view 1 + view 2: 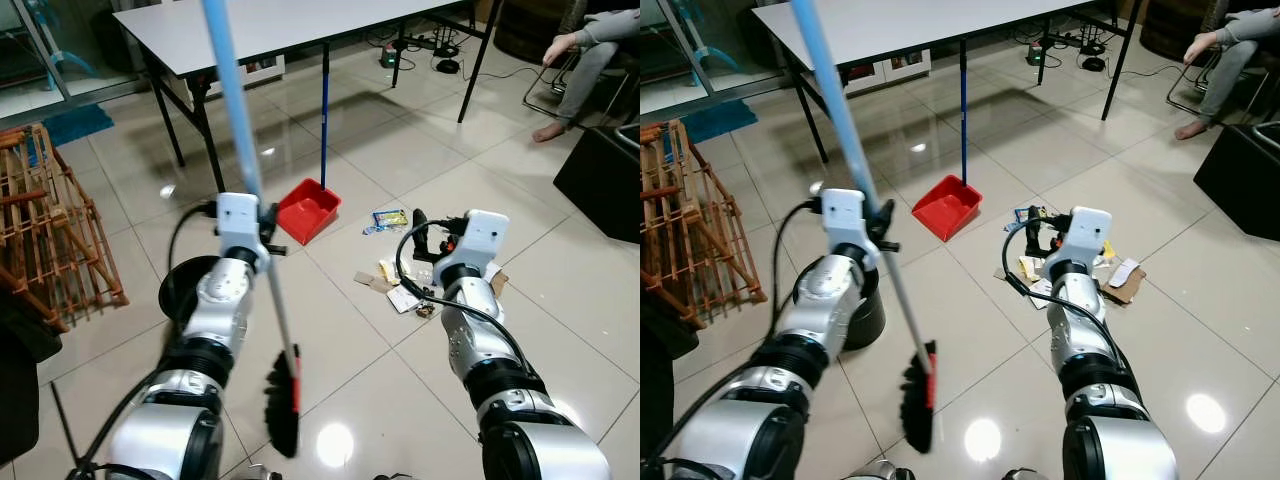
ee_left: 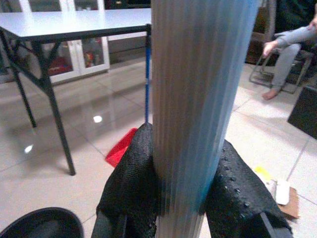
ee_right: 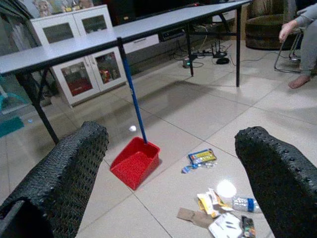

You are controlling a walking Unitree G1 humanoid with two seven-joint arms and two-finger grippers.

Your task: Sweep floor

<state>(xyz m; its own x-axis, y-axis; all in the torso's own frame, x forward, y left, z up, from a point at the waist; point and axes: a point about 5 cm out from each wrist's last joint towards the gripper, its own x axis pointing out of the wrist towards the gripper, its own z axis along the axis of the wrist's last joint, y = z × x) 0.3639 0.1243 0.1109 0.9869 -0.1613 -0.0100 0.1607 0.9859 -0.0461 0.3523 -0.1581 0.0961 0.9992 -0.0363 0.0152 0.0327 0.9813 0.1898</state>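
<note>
My left gripper (image 1: 268,232) is shut on the light blue handle of a broom (image 1: 232,95). The broom's black and red head (image 1: 283,400) rests low by the floor between my arms. In the left wrist view both black fingers (image 2: 131,183) press the handle (image 2: 198,99). A red dustpan (image 1: 308,210) with an upright blue handle stands on the tiles in front of the table. Litter (image 1: 400,285) of cardboard, wrappers and a bottle lies to its right. My right gripper (image 1: 432,232) hangs open high above the floor, short of that litter, holding nothing, and its wrist view looks at the dustpan (image 3: 135,162).
A long grey table (image 1: 280,25) on black legs spans the back. A wooden rack (image 1: 50,230) stands at the left and a black round bin (image 1: 185,285) sits under my left arm. A person (image 1: 590,50) sits at the back right, behind a black box (image 1: 605,180).
</note>
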